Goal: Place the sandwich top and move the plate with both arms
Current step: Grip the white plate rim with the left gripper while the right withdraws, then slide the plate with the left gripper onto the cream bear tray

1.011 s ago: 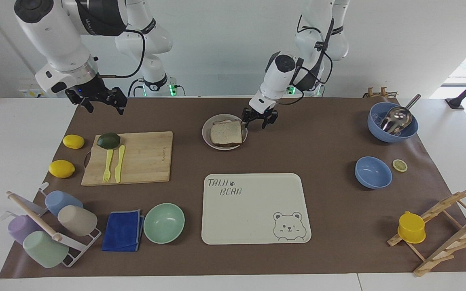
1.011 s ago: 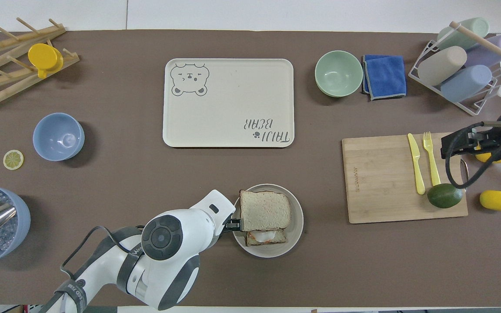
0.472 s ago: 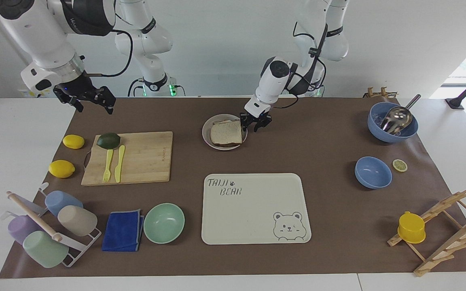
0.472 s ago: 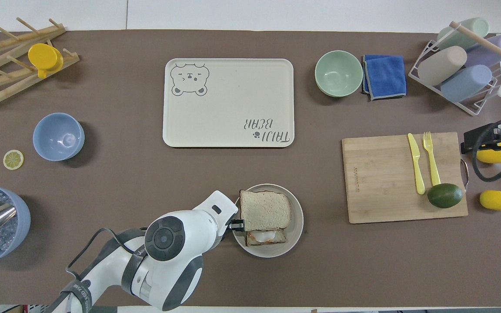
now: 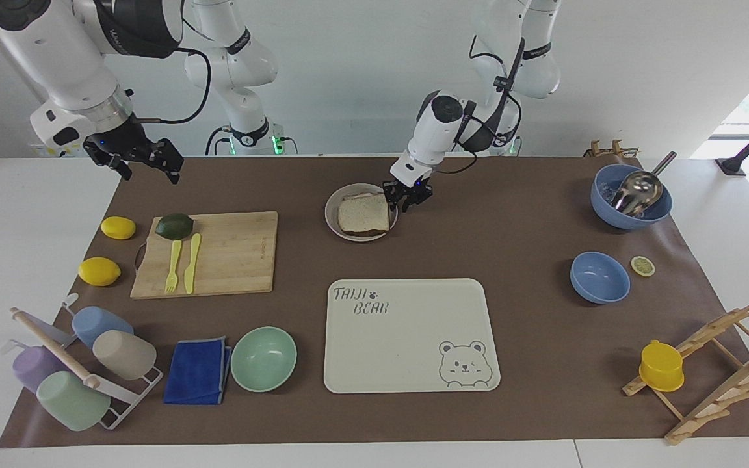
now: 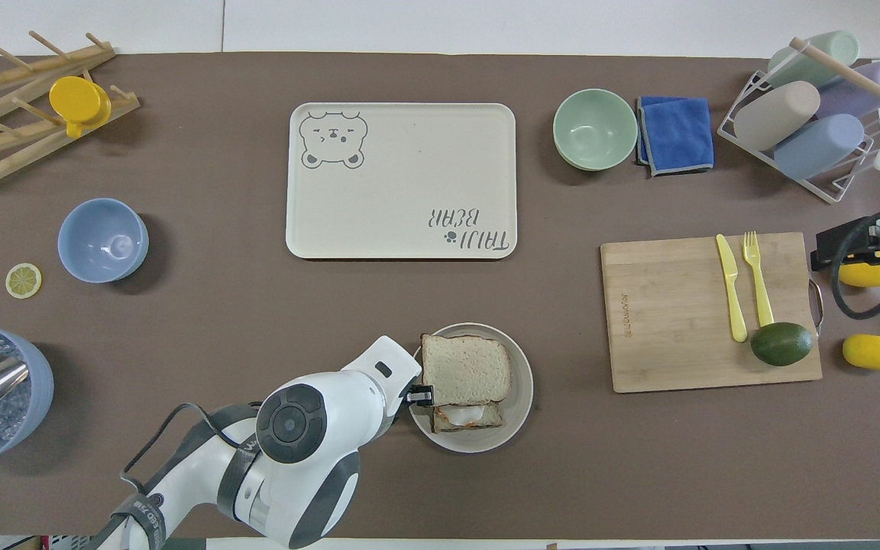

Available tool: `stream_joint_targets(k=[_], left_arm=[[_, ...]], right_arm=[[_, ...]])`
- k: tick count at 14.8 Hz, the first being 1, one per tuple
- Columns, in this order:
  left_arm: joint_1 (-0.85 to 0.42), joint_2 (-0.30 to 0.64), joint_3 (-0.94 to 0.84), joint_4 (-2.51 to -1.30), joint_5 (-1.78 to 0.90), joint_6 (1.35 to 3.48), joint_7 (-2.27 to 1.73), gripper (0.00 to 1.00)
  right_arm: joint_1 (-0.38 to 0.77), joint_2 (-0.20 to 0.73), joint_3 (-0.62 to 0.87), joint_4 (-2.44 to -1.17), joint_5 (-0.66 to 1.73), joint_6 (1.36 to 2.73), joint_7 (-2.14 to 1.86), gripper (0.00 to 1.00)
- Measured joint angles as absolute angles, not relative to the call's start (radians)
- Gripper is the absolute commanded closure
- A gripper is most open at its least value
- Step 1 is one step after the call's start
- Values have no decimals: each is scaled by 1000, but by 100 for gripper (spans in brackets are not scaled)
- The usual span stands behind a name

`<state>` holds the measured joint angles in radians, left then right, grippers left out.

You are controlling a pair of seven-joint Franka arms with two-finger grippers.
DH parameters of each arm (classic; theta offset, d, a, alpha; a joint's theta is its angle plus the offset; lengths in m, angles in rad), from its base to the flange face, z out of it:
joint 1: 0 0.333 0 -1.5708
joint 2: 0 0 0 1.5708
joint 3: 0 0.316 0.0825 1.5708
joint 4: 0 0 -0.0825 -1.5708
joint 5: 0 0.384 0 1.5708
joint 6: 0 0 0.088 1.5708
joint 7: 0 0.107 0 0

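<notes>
The sandwich top (image 5: 363, 214) lies on the egg toast on the plate (image 5: 332, 214), near the robots at the table's middle. In the overhead view the sandwich top (image 6: 464, 369) covers most of the egg toast (image 6: 464, 416), offset away from the robots, inside the plate (image 6: 520, 389). My left gripper (image 5: 406, 197) is low at the plate's rim on the left arm's side, fingers apart; it also shows in the overhead view (image 6: 417, 396). My right gripper (image 5: 150, 170) is open and empty, raised over a lemon (image 6: 868, 273) by the mat's edge at the right arm's end.
A cutting board (image 5: 231, 253) holds an avocado (image 5: 174, 225), a fork and a knife. A bear tray (image 5: 410, 335), mint bowl (image 5: 264, 358), blue cloth and cup rack (image 5: 82, 364) lie farther out. Two blue bowls (image 5: 599, 277) and a wooden rack stand at the left arm's end.
My left gripper has partly closed at the plate's rim. My right gripper has drawn back from the cutting board toward the right arm's end of the table.
</notes>
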<state>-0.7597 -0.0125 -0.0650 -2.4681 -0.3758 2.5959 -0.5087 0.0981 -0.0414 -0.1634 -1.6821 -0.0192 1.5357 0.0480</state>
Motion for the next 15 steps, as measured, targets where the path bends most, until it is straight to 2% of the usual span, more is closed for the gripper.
stream_joint_targets(k=[2,10,13,15], left_arm=[[-774,-2,-65,-2468,-386,2616,-509,100],[-776,8,-61,-2463,-399,2628,-510,100],[-719,2,-53,-2424,-400,2567,-510,100],[-644,-2,-49,-2344,-400,2452,-494,100]], right_arm=[[100,-42,-159,-1682,-19,1536,48,0],[107,-45,-110,-1680,-18,1538,48,0],[107,-45,-109,-1680,-18,1538,48,0],[107,-45,-109,-1679,-18,1538,48,0]])
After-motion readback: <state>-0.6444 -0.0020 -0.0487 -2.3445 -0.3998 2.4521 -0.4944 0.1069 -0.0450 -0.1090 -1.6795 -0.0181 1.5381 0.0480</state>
